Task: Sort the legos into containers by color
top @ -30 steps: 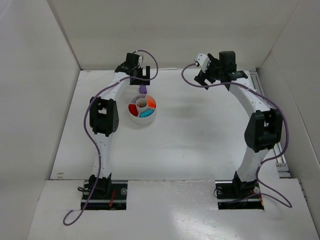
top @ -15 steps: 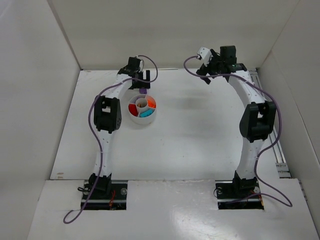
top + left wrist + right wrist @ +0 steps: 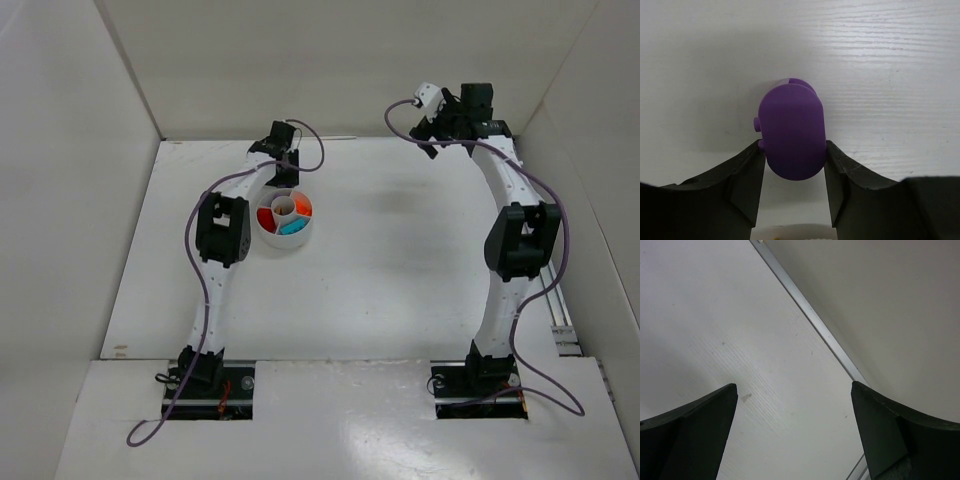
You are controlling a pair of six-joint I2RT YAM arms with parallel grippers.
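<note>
White worktop (image 3: 400, 260) between plain walls (image 3: 330, 70). On it the left gripper (image 3: 794, 150) is clamped across the purple lego (image 3: 792, 125), fingers (image 3: 747, 170) on its long sides. The dish (image 3: 268, 238) sits just behind, toward that arm's base; the right gripper (image 3: 794, 390) gapes empty, well apart

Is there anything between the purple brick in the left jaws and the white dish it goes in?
Nothing visible does. The purple brick sits between the left gripper's jaws, just on the far side of the white dish; only the dish's own rim lies on the way.
</note>
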